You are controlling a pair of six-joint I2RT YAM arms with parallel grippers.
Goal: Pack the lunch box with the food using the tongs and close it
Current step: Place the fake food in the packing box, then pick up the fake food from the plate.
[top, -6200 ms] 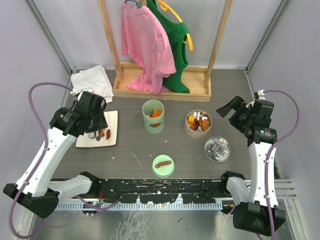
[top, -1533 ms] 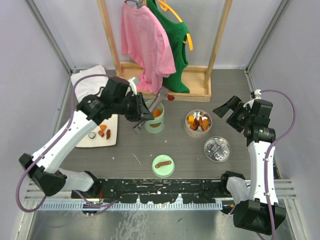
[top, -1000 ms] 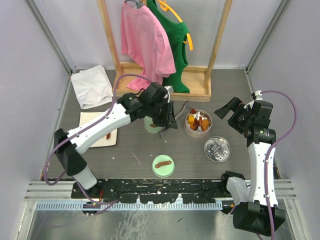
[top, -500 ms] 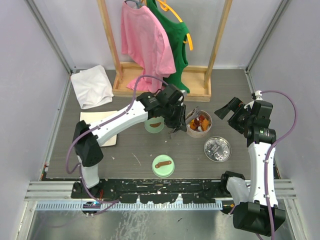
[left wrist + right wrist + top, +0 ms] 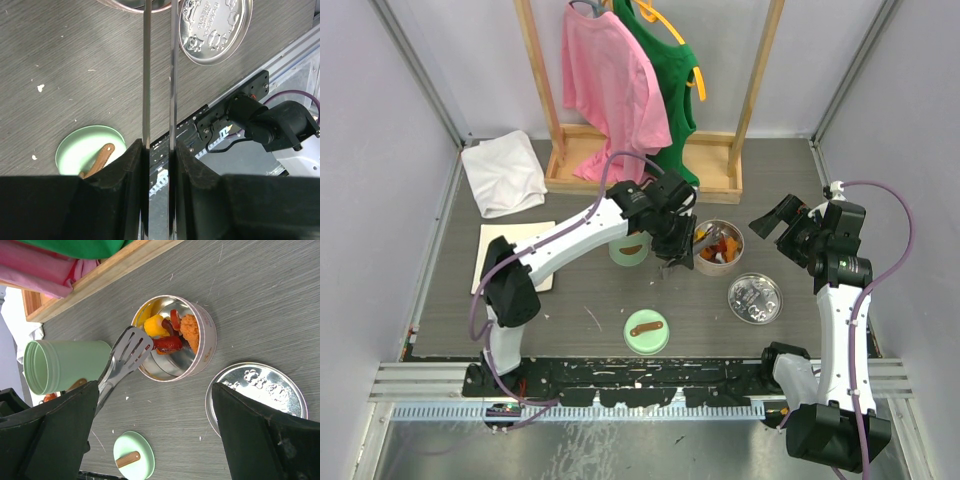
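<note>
the left gripper (image 5: 159, 150) is easing open on the tongs (image 5: 146, 75). its two dark fingers (image 5: 131, 167) hold the thin metal arms near their joined end. from there the tongs run straight out ahead of the jaws, so their long axis simply carries on the line of the wrist.

the round metal lunch box (image 5: 206, 345) sits dead ahead at the far end of that line. in the right wrist view the slotted flat head of the tongs (image 5: 131, 351) lies over the rim on the side nearest the left gripper, tipped in toward the food (image 5: 172, 332). that food is a small heap of orange, yellow and red pieces already in the tin. a red piece lies right at the tips, but i can't tell if it is pinched or just resting there.

to my eye the coming move turns on that one line, since letting go or reaching deeper happens along it, with no sideways hunting. beside the left gripper, back from the tips, stands the green cup (image 5: 65, 365). the green lid (image 5: 90, 150) lies toward the front rail.

the right gripper (image 5: 775, 222) hangs with its jaws spread wide and holds nothing. the lunch box is out in front of it, and the embossed metal lid (image 5: 257, 390) lies flat closer in, just beside the tin. i'd say that arm is the nearer one for closing.
</note>
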